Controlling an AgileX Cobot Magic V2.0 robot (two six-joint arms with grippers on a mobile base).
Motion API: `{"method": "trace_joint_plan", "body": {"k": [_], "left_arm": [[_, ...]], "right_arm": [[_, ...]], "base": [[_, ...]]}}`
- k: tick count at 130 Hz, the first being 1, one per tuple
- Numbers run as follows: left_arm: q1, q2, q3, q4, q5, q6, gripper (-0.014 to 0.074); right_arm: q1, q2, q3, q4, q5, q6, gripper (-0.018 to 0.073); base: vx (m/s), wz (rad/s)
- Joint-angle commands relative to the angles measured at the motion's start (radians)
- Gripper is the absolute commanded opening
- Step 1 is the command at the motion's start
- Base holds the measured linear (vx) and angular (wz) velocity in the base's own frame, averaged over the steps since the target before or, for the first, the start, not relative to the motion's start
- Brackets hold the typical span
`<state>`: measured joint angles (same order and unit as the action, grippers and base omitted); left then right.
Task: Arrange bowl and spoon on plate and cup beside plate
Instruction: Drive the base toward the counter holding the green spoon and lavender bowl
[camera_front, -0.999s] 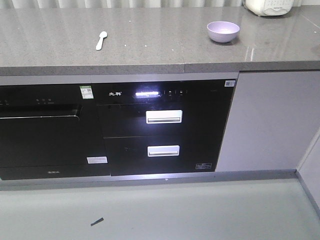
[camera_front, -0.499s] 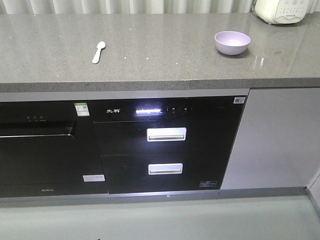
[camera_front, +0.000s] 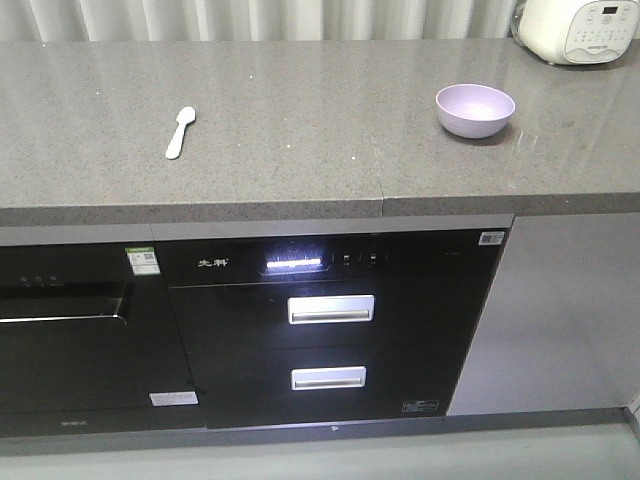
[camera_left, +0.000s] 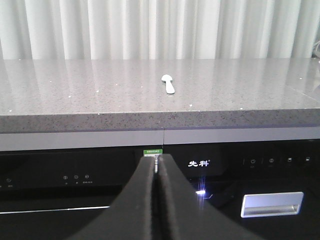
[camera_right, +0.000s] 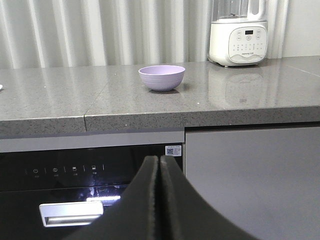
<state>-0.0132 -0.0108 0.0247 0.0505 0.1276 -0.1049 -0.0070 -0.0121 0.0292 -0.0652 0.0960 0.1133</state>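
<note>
The lavender bowl (camera_front: 475, 109) (camera_right: 161, 77) stands upright on the grey counter (camera_front: 290, 120) at the right. The pale spoon (camera_front: 179, 131) (camera_left: 168, 84) lies on the counter at the left, handle toward the front edge. The plate and the cup are out of view. My left gripper (camera_left: 158, 161) is shut and empty, below counter level in front of the black appliance panel, in line with the spoon. My right gripper (camera_right: 159, 161) is also shut and empty, low in front of the cabinet face, roughly below the bowl. Neither gripper shows in the front view.
A white kitchen appliance (camera_front: 580, 28) (camera_right: 238, 35) stands at the counter's far right corner. Below the counter are a black oven (camera_front: 80, 340) and a black unit with two drawer handles (camera_front: 331, 309). A curtain hangs behind the counter.
The whole scene has slid down in the front view and the counter looks nearer; the floor has mostly dropped out of sight. Bowl and spoon stay where they were on the counter.
</note>
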Motion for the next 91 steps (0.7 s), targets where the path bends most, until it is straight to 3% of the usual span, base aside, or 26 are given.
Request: {"method": "trace_joint_plan", "body": {"k": [1, 91], "left_arm": [[-0.002, -0.016, 0.009, -0.010, -0.071, -0.003, -0.0007], [-0.002, -0.016, 0.009, -0.010, -0.071, -0.003, -0.0007]], "right_arm": [[-0.005, -0.002, 0.006, -0.004, -0.076, -0.006, -0.0008], [-0.005, -0.002, 0.006, -0.004, -0.075, -0.006, -0.0008]], "base": [[0.18, -0.01], [0.17, 0.02]]}}
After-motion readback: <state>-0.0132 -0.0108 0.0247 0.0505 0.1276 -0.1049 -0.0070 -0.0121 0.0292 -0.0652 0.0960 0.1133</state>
